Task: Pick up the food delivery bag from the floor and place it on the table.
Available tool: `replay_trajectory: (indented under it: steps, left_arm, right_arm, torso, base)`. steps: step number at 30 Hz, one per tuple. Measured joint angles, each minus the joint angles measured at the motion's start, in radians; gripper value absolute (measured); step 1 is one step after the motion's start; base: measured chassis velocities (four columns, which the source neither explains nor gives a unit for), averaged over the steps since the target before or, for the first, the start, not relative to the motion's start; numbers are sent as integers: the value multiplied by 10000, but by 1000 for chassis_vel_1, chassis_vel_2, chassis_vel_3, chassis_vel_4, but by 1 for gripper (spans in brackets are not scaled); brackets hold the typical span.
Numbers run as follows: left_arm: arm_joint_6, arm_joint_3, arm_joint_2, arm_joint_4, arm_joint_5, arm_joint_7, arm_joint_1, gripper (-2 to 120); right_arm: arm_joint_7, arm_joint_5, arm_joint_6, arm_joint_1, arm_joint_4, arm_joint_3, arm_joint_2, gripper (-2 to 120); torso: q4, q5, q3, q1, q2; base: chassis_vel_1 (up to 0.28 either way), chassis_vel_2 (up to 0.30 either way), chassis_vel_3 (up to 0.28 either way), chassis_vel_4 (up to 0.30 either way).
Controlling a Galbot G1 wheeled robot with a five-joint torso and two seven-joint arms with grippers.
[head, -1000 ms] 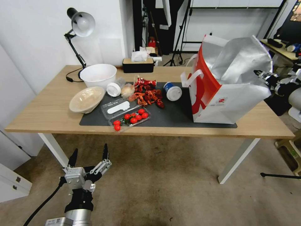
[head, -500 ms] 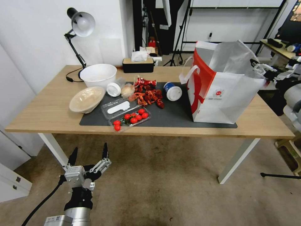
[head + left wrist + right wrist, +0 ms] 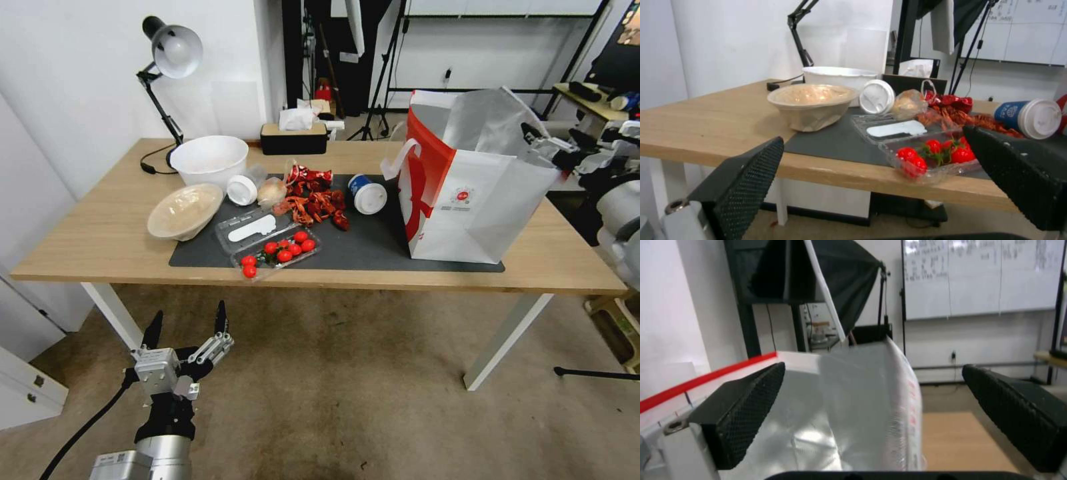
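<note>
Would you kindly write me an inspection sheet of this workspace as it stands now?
Surface: light-wood table with a dark grey mat, crowded.
Job's things: boxy white and red foil-lined delivery bag upright on the table's right end.
Clutter: white bowl, beige bowl, clear tray of red tomatoes, red crayfish shells, blue cup lying on its side.
Grippers: right pincer open, a finger on either side of the bag's rim; left pincer open, at about table height in front of the table.
Cables: black lamp cord on the table.
Surroundings: black desk lamp, tissue box, tripods behind.
</note>
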Motion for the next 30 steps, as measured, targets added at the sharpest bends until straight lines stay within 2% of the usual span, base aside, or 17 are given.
replay_trajectory:
  steps: [6, 13, 21, 24, 30]
  left_arm:
    - [-4, -2, -53, -104, 29, -78, 79, 100]
    - [30, -106, -133, -414, 102, -87, 217, 100]
    - [142, -290, -187, -734, 241, 24, 414, 100]
    - [222, -355, -214, -821, 299, 76, 430, 100]
    - [226, -427, -214, -838, 299, 68, 364, 100]
  right_arm:
    - [-416, -199, 368, -254, 145, 337, -138, 100]
    - [-665, -305, 366, -1277, 1125, 1034, -139, 100]
    - [-330, -956, 261, -2021, 2150, 1163, 452, 100]
    - [214, -1538, 278, -2215, 2735, 1092, 740, 100]
    - [652, -2087, 440, -2339, 3284, 999, 884, 100]
  torso:
    - [0, 0, 0, 0, 0]
    - [0, -1, 0, 0, 0]
    - [1, -1, 0, 0, 0]
    - [1, -1, 0, 0, 0]
    - [0, -1, 0, 0, 1]
  base:
    - [0, 0, 0, 0]
    - [0, 0, 0, 0]
    - [0, 0, 0, 0]
    - [0, 0, 0, 0]
    - [0, 0, 0, 0]
